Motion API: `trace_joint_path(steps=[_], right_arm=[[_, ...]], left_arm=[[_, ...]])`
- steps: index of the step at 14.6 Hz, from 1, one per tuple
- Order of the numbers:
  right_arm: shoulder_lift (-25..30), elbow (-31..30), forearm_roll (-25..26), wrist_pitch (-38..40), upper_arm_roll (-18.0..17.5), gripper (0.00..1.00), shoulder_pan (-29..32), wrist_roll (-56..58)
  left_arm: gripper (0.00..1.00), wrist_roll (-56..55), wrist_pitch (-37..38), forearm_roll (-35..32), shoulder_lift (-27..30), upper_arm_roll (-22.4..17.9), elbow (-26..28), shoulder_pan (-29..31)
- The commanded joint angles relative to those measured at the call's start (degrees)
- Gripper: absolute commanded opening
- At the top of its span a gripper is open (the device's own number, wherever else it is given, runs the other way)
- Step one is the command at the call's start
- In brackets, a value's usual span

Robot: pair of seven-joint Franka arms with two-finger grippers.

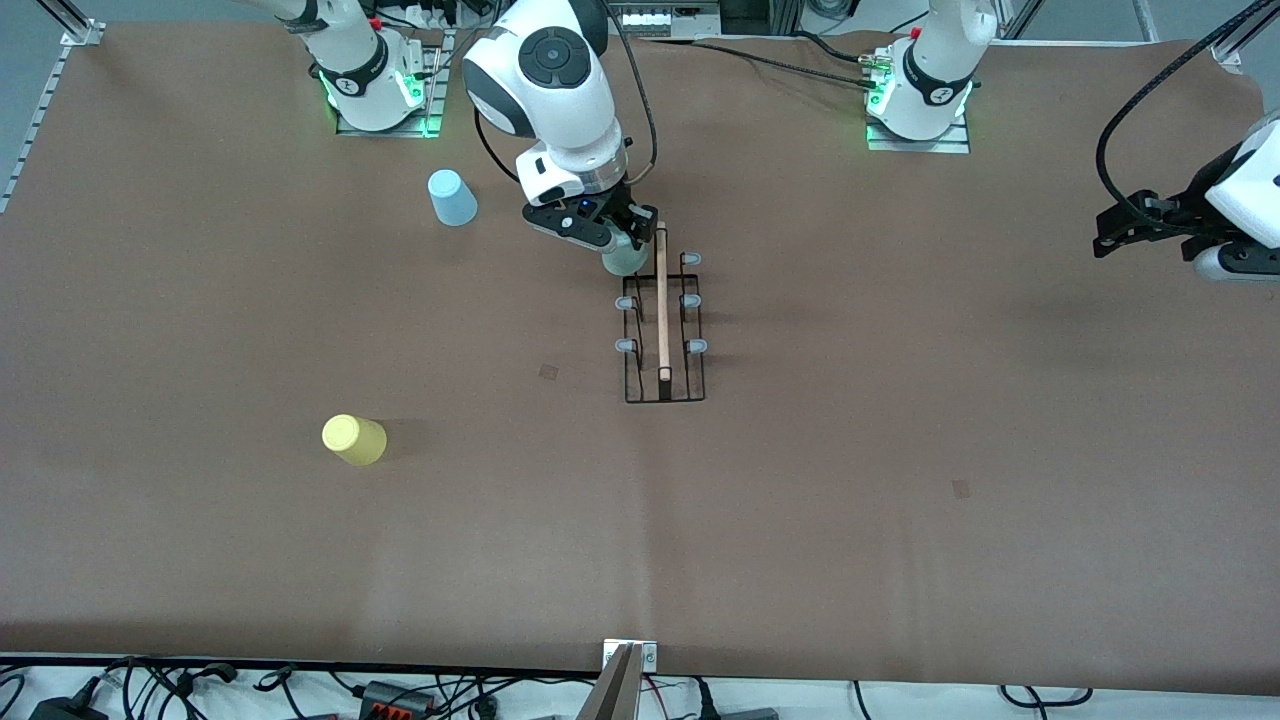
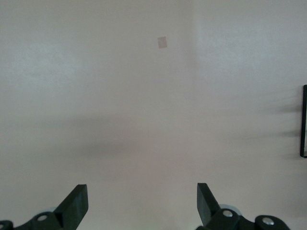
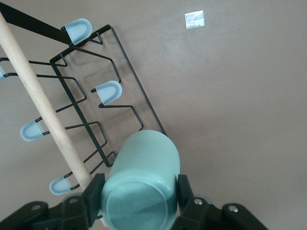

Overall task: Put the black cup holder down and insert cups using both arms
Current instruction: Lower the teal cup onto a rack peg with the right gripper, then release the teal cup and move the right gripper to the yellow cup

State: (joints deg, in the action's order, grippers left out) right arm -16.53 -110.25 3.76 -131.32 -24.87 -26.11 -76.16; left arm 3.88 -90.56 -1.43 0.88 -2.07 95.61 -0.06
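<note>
The black cup holder (image 1: 664, 330) stands mid-table with its wooden rod handle (image 1: 662, 300) on top and pale capped pegs at each side. My right gripper (image 1: 628, 242) is shut on the mint green cup (image 1: 624, 259), holding it base-up over the holder's end nearest the robot bases. In the right wrist view the mint cup (image 3: 141, 182) sits between the fingers beside the rod (image 3: 43, 105), over a peg of the rack (image 3: 96, 91). The light blue cup (image 1: 452, 197) and the yellow cup (image 1: 354, 439) sit on the table toward the right arm's end. My left gripper (image 1: 1110, 235) is open, empty and waits over the left arm's end of the table; it also shows in the left wrist view (image 2: 142, 203).
A brown mat (image 1: 900, 450) covers the table. Two small tape marks (image 1: 548, 371) (image 1: 960, 488) lie on it. The arm bases (image 1: 380, 90) (image 1: 920, 100) stand at the edge farthest from the front camera. Cables run along the nearest edge.
</note>
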Motion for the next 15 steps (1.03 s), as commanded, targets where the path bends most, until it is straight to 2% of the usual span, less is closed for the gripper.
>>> trace_joint_path(steps=[1,4,7,10,13,15], right_arm=[[-0.3,0.6,1.3,0.1,0.2,1.0,-0.3,-1.4],[0.7,1.3,1.3,0.5,0.8,1.0,0.6,0.5],[6.1,1.3,0.9,6.0,1.8,1.0,6.0,9.2],[9.1,0.9,0.8,12.6,1.8,1.0,15.7,28.5],[8.1,0.7,0.7,12.9,2.0,1.0,27.0,48.6],[5.7,0.8,0.6,12.0,4.7,1.0,29.6,59.0]], left_arm=[[1.0,0.9,1.4,1.0,-0.9,-0.1,-2.0,0.2],[1.0,0.9,1.5,1.0,-0.9,-0.1,-2.1,0.2],[1.0,0.9,1.6,1.0,-0.8,-0.1,-2.1,0.2],[1.0,1.0,1.7,1.1,-0.9,-0.1,-2.0,0.3],[1.0,0.9,1.7,1.1,-0.8,-0.1,-2.0,0.3],[1.0,1.0,1.7,1.1,-0.9,-0.1,-2.0,0.3]])
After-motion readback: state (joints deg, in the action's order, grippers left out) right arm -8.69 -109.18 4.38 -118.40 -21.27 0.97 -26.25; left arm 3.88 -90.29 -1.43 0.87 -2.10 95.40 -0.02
